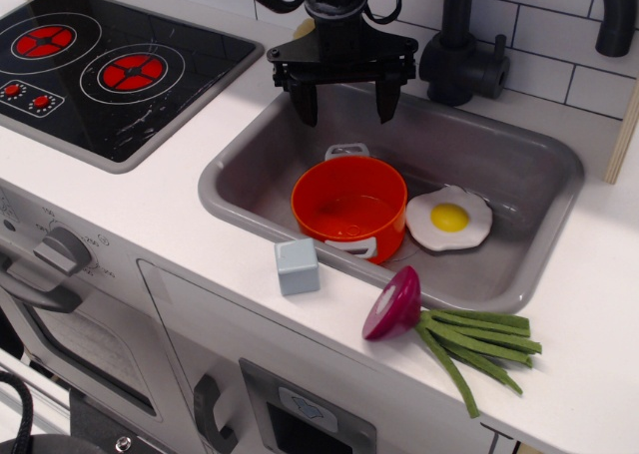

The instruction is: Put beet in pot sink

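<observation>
The beet [393, 305] lies on the white counter at the sink's front rim, its magenta bulb to the left and its green stalks [479, 344] trailing right. The orange pot [349, 208] stands inside the grey sink [232, 171], toward the front, and nothing shows in it. My gripper [345, 103] hangs open and empty above the sink's back edge, behind the pot and well away from the beet.
A fried egg [449, 218] lies in the sink right of the pot. A pale blue-grey cube [298, 266] sits on the counter at the sink's front left. A black stovetop [105, 70] is at left. A black faucet [461, 50] stands behind the sink.
</observation>
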